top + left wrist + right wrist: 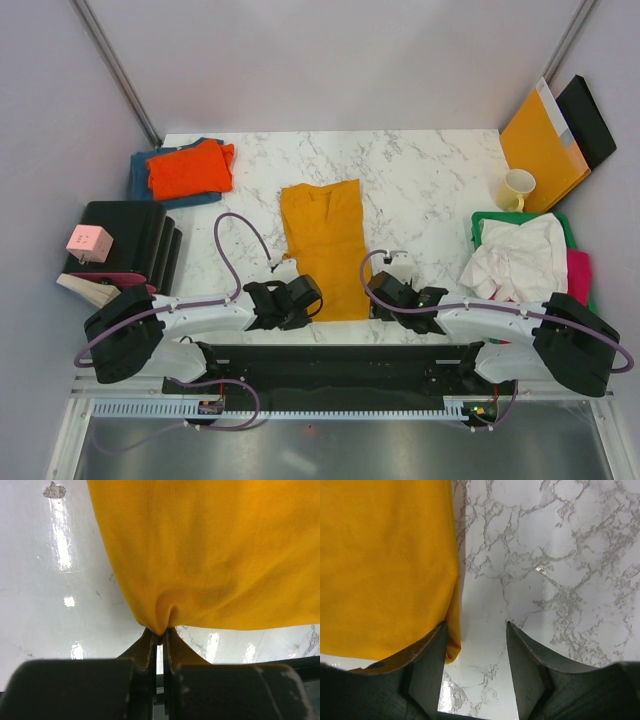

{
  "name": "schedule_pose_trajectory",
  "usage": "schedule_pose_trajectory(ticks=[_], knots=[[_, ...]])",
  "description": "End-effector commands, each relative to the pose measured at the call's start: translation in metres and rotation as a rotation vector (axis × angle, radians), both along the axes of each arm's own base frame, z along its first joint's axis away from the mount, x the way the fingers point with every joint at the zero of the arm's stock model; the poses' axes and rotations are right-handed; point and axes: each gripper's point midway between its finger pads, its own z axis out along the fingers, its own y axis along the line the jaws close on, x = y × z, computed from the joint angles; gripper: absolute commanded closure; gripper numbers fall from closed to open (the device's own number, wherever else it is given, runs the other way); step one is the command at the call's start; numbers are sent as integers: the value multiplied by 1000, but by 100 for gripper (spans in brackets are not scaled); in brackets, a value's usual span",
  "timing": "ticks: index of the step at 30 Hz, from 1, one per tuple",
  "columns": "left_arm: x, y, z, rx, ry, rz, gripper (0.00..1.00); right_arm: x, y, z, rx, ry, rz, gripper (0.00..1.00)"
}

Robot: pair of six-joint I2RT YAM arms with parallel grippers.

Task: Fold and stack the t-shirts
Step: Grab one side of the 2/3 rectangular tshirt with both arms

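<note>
A mustard-yellow t-shirt (324, 243) lies folded lengthwise in the middle of the marble table (420, 170). My left gripper (305, 288) is at its near left corner, shut on a pinch of the yellow cloth (161, 625). At the near right corner my right gripper (378, 288) stands open, its left finger (431, 650) against the yellow hem (451, 647) and bare table between the jaws. An orange t-shirt (188, 168) lies folded on a teal-blue one (142, 168) at the back left. A crumpled white t-shirt (520, 255) and a magenta one (578, 275) sit at the right.
A green bin (480, 222) holds the white and magenta shirts at the right edge. A yellow mug (517, 189), an orange-brown envelope (540, 140) and a black board (590, 120) stand at the back right. A black rack with a pink box (88, 243) is at the left.
</note>
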Motion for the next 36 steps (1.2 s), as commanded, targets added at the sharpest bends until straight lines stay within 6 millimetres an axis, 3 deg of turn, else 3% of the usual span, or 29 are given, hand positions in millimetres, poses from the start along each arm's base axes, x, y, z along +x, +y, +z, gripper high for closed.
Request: schedule_pose_trajectory(ticks=[1, 9, 13, 19, 24, 36], knots=[[-11, 15, -17, 69, 49, -5, 98, 9, 13, 16, 39, -37, -12, 42], [-10, 12, -16, 76, 46, -20, 98, 13, 4, 51, 38, -119, -57, 42], [-9, 11, -17, 80, 50, -20, 98, 11, 9, 54, 66, -113, -37, 42], [-8, 7, -15, 77, 50, -24, 98, 2, 14, 31, 59, -50, 3, 43], [-9, 7, -15, 70, 51, -19, 98, -11, 8, 4, 35, 9, 3, 44], [-9, 8, -9, 50, 40, -15, 98, -32, -9, -24, 17, 81, -9, 48]])
